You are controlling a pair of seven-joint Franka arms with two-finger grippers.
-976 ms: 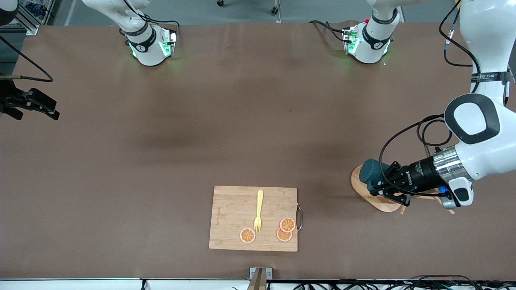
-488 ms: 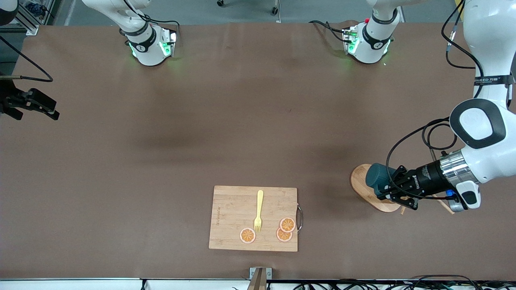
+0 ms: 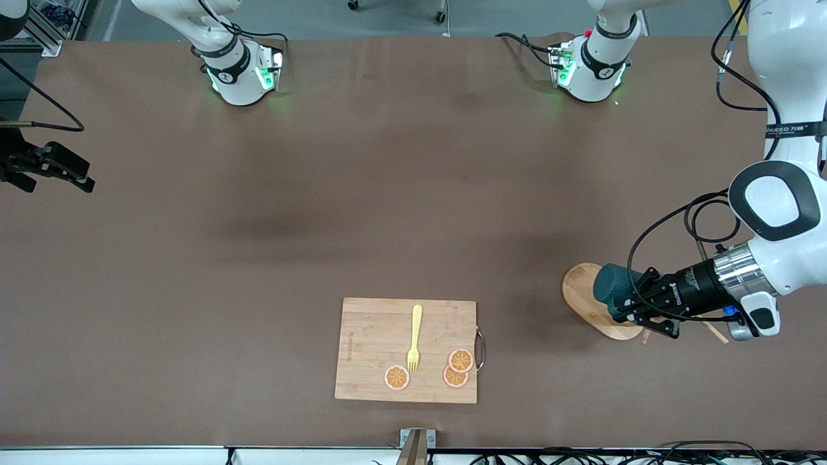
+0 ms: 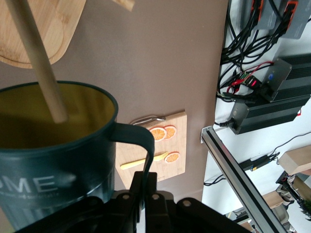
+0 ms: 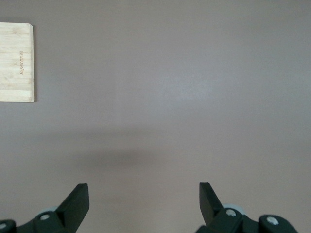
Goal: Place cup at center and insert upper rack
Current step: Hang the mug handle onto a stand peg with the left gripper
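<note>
The dark teal cup (image 3: pixel 610 284) lies tipped on its side over the light wooden rack's oval base (image 3: pixel 581 297), near the left arm's end of the table. My left gripper (image 3: pixel 636 303) is shut on the cup's handle. In the left wrist view the cup (image 4: pixel 53 160) shows its yellow inside, and a round wooden rod of the rack (image 4: pixel 41 68) reaches into its mouth, with the base (image 4: pixel 34 29) beside it. The left gripper (image 4: pixel 146 182) pinches the handle there. My right gripper (image 3: pixel 58 169) waits open at the right arm's end; it also shows in the right wrist view (image 5: pixel 144 196).
A bamboo cutting board (image 3: pixel 375 349) lies near the front edge with a yellow fork (image 3: pixel 414 337) and orange slices (image 3: pixel 460 360) on it. It also shows in the left wrist view (image 4: pixel 163 155) and the right wrist view (image 5: pixel 17 63). A thin peg (image 3: pixel 714 330) sticks out under the left wrist.
My left gripper has carried the cup a little toward the left arm's end of the table, over the rack's base. The right arm has not moved.
</note>
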